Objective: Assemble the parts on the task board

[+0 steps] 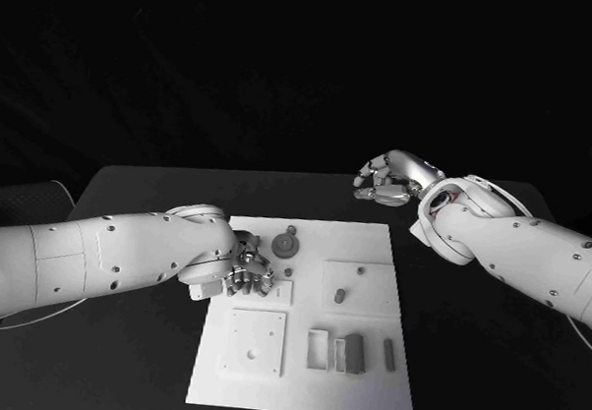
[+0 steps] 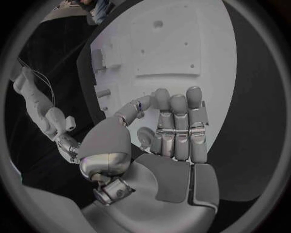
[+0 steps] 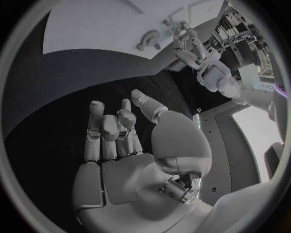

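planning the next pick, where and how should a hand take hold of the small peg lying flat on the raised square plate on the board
Judging by its pose, grip the peg across its short width at mid-length, coming straight down from above. It lies flat and clear of other parts on the raised plate, so its long sides are free. The left hand is nearer than the right hand.

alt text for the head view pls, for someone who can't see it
The robot's left hand rests at the left edge of the white task board, beside a round part, while its right hand hovers over the black table beyond the board's far right corner, holding nothing.
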Tool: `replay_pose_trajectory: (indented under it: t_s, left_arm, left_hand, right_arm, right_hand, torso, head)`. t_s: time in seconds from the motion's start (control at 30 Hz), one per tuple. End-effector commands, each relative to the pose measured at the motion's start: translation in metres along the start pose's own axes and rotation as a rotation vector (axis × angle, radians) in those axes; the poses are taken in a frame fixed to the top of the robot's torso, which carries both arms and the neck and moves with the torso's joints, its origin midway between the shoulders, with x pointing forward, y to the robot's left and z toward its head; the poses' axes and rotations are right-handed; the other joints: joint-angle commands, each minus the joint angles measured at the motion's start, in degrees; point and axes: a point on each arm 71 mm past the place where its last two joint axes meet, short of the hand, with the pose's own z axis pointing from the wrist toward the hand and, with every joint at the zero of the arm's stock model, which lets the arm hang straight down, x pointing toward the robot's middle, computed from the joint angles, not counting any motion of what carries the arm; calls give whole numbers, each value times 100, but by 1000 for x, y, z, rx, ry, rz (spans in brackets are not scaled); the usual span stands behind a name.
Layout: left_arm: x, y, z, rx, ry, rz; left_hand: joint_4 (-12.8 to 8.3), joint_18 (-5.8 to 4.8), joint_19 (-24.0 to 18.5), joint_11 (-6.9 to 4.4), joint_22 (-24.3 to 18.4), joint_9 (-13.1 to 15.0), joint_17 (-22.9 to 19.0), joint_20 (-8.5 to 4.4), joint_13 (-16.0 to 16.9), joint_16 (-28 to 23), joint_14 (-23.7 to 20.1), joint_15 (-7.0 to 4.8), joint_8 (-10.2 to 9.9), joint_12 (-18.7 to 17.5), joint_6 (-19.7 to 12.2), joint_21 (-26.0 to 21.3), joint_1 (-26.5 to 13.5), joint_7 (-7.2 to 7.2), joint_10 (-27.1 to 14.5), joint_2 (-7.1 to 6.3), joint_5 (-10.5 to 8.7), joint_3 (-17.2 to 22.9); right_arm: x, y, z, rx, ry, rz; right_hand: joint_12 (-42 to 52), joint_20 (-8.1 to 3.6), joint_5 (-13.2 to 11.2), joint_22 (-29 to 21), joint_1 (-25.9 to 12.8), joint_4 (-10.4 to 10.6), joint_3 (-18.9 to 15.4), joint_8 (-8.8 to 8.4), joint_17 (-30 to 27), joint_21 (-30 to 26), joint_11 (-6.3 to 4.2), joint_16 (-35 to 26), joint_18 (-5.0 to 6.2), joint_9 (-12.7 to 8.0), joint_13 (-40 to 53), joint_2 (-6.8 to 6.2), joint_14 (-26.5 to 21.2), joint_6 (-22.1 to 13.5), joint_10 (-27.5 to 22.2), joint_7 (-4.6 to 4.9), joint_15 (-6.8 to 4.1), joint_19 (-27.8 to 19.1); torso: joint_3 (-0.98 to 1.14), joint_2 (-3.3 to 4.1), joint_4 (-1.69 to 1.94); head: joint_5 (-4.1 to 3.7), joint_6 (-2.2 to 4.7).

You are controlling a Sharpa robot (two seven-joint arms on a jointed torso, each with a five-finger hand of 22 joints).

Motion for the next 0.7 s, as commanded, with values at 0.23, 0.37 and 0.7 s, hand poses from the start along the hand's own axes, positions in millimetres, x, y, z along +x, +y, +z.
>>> replay_pose_trajectory:
  t_s: [0.23,0.37,0.7]
  left_arm:
    - [1,1,1,-3,-9,6]
    - [-1,1,1,-4,-18,0]
    - [-1,1,1,-3,-28,-6]
  left_hand:
    - [129,151,-7,-140,88,432,-13,-22,-10,36,-6,-20,300,44,767,19,11,-712,-123,60,-9,129]
    - [131,151,-9,-140,90,432,-20,-21,-13,41,-10,-20,302,47,764,20,8,-712,-126,59,-14,129]
    - [133,152,-13,-140,94,433,-37,-22,-19,55,-19,-21,305,54,757,21,6,-711,-133,64,-30,132]
  right_arm:
    - [1,1,0,-7,13,0]
    - [1,1,0,-8,14,1]
    - [1,1,0,-8,16,1]
  right_hand:
    - [-37,-16,25,83,0,0,31,-34,-7,-17,9,-34,-10,-7,-7,-32,-18,0,-51,30,-40,-4]
    - [-38,-15,24,83,-2,2,31,-36,-8,-17,10,-34,-10,-7,-7,-33,-19,-1,-52,31,-40,-5]
    - [-38,-13,24,83,-5,5,31,-39,-8,-19,11,-35,-10,-7,-7,-32,-21,-1,-54,32,-38,-6]
  torso:
    - [1,3,-2]
    - [-1,-3,6]
    - [-7,-4,7]
  head:
    - [-61,-11]
    - [-67,-6]
    - [-62,-3]
